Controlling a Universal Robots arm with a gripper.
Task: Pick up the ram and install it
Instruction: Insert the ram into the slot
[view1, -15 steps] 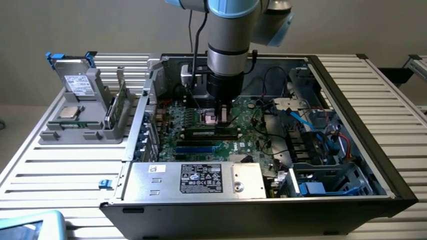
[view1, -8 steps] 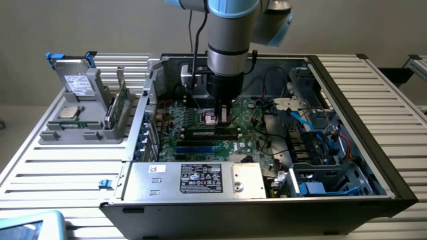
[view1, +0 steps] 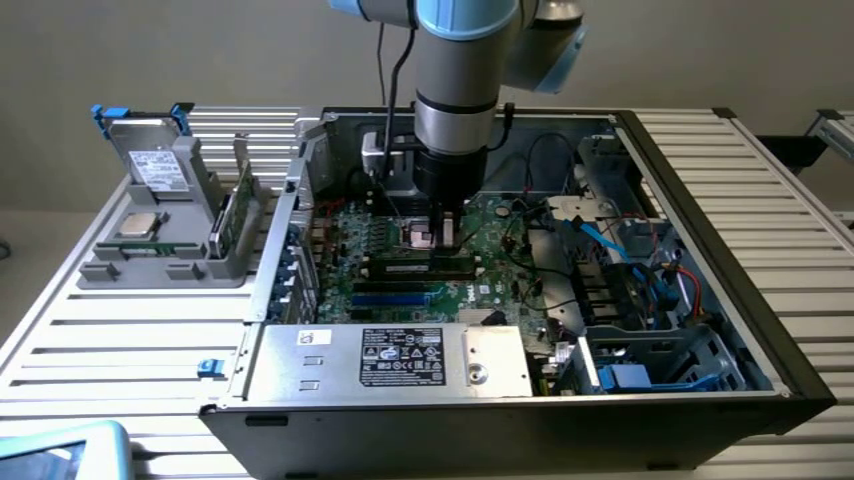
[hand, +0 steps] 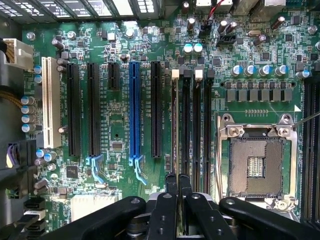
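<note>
A slim green ram (view1: 238, 215) stands on edge in the grey holder (view1: 147, 268) at the exterior view's left, outside the computer case. My gripper (view1: 435, 240) hangs low inside the open case over the motherboard (view1: 400, 285), well away from that stick. In the wrist view the gripper (hand: 178, 182) is shut, and I see nothing between its black fingertips (hand: 171, 181). It hovers over one end of the black memory slots (hand: 192, 125), beside the bare processor socket (hand: 257, 165). One slot has a stick seated in it.
The holder also carries a grey drive box with blue tabs (view1: 158, 165) and a square silver processor chip (view1: 138, 222). A silver power supply (view1: 387, 355) fills the case front, and cables and drive bays (view1: 641, 290) crowd its right. A blue expansion slot (hand: 134, 110) lies near the memory slots.
</note>
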